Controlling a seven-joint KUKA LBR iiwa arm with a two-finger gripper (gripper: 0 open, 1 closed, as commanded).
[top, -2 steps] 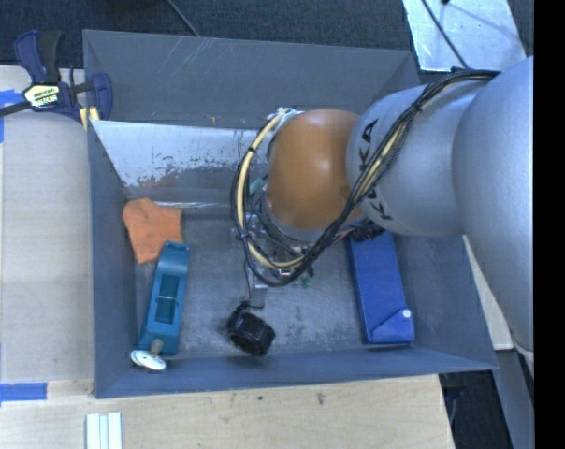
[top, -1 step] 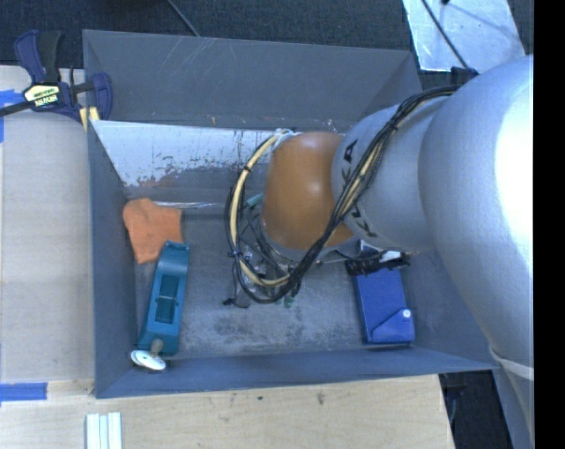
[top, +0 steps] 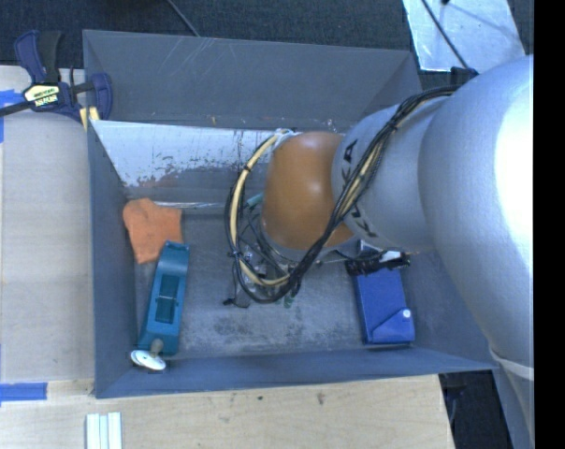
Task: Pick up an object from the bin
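**Long blue plastic holder (top: pixel 167 297), just left of my tool (top: pixel 243 296): the nearest thing to take.**
It looks stiff, light and smooth-sided, so I judge a hold across its narrow middle best, clear of the white round knob (top: pixel 150 358) at its near end. A soft crumpled orange cloth (top: pixel 152 227) lies left of my tool and farther back, and a flat blue box (top: pixel 385 307) to its right. I cannot tell whether my tool is wide or narrow.
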